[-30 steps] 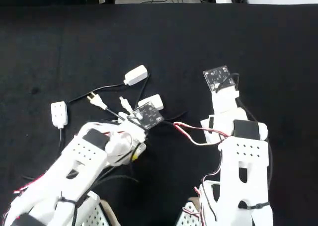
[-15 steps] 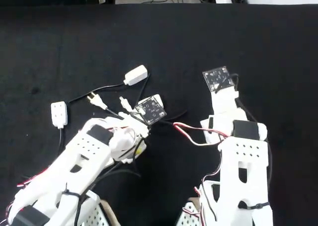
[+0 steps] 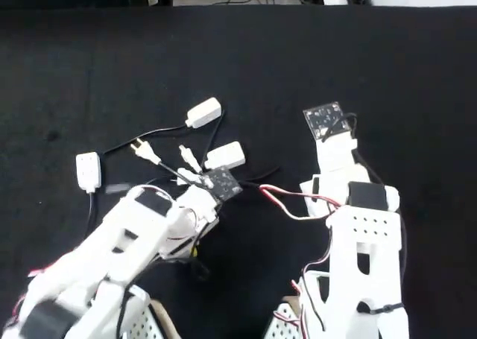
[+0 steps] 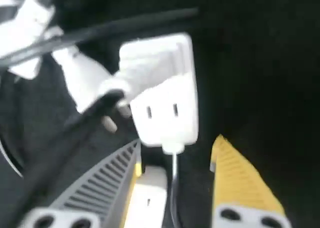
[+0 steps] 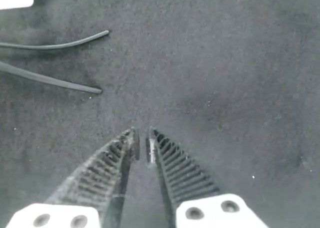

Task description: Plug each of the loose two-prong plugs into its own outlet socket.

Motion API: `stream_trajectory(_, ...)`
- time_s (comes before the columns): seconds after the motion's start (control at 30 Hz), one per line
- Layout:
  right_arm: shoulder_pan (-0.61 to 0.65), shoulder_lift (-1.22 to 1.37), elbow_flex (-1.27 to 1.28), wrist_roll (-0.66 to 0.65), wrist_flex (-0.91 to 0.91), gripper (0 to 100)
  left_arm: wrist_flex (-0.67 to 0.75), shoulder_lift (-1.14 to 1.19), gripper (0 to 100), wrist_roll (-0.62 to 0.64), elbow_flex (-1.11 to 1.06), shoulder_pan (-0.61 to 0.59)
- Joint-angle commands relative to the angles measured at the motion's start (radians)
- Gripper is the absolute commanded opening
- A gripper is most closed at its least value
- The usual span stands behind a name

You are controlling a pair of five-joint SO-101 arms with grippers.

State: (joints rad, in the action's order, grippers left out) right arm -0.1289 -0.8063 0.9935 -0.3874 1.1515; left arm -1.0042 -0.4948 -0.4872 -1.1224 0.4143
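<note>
Three white outlet sockets lie on the black cloth: one [image 3: 225,155] in the middle, one [image 3: 203,112] farther back, one [image 3: 88,170] at the left. A loose two-prong plug [image 3: 145,153] with gold prongs and a white plug [image 3: 188,159] lie between them on black cables. My left gripper [image 4: 177,145] is open, just short of the middle socket [image 4: 167,112], whose two slots face the camera. A white plug [image 4: 85,85] and a black cable sit beside that socket. Right of centre, my right gripper [image 5: 141,144] is shut on nothing, just above bare cloth.
Black cables [image 5: 50,77] trail over the cloth between the sockets. Red and white arm wires [image 3: 287,201] hang between the two arms. The far quarter of the table [image 3: 335,48] is bare black cloth.
My left arm has drawn back toward the near edge, and the middle socket now shows beyond its wrist. The right arm has not moved.
</note>
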Motion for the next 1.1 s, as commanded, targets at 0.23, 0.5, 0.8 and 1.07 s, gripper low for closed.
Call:
stream_trajectory(0.23, 0.038, -0.001, 0.002, -0.008, -0.017, 3.1, 0.02, -0.015, 22, 0.009, 0.007, -0.015)
stream_trajectory(0.5, 0.035, -0.002, 0.004, -0.009, -0.017, 3.1, 0.078, -0.017, 12, 0.129, 0.051, -0.12)
stream_trajectory(0.8, 0.034, -0.002, 0.004, -0.009, -0.017, 3.1, 0.068, -0.017, 3, 0.161, 0.05, -0.114)
stream_trajectory(1.07, 0.034, -0.002, 0.004, -0.009, -0.017, 3.1, -0.068, -0.149, 3, 0.155, 0.074, -0.124)
